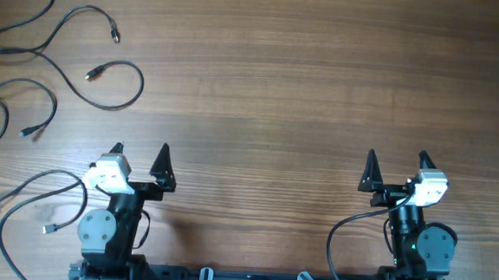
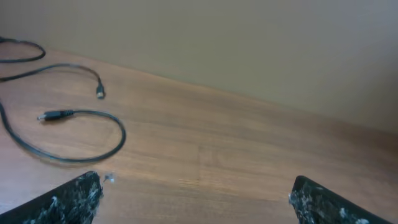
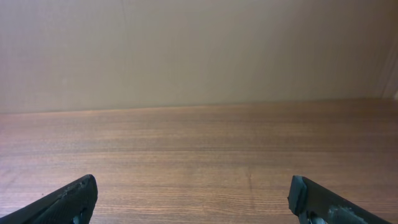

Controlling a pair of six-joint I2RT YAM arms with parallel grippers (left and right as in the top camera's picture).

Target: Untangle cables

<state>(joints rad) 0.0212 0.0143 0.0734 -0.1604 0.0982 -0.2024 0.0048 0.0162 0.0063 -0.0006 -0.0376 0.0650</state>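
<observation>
Several thin black cables lie as loose curvy strands at the table's far left. One ends in a wide loop with a silvery plug. Another plug lies farther back, and a third near the left edge. A further cord curls beside the left arm's base. In the left wrist view the looped cable and its plug lie ahead and to the left. My left gripper is open and holds nothing. My right gripper is open over bare wood.
Both arm bases stand at the table's front edge. A thicker black wire loops beside the right arm's base. A plain beige wall rises behind the table's far edge.
</observation>
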